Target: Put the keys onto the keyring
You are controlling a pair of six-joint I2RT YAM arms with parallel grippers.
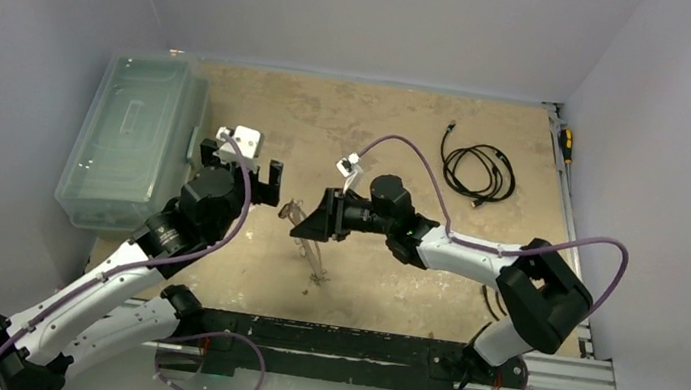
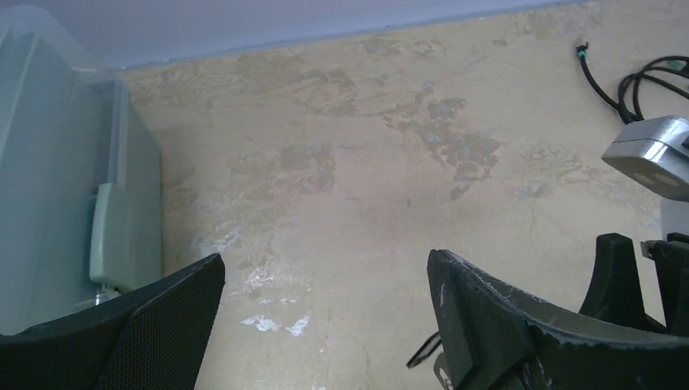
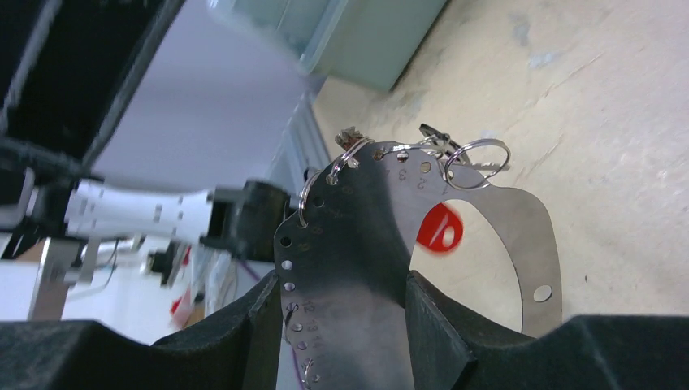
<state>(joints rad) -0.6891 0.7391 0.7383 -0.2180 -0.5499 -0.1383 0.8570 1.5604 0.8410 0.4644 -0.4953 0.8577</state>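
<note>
The right hand (image 3: 341, 291) is clenched on the flat band of the keyring (image 3: 366, 219), which juts toward 9 o'clock overhead, long axis running 11 to 5. A red key (image 3: 439, 230) shows through the loop. The left hand (image 2: 325, 264), released and empty, has the ring at its 4 o'clock.

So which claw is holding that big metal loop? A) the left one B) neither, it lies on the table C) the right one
C: the right claw is shut on the metal loop, as its own wrist view shows, while the left claw stands open and empty.
</note>
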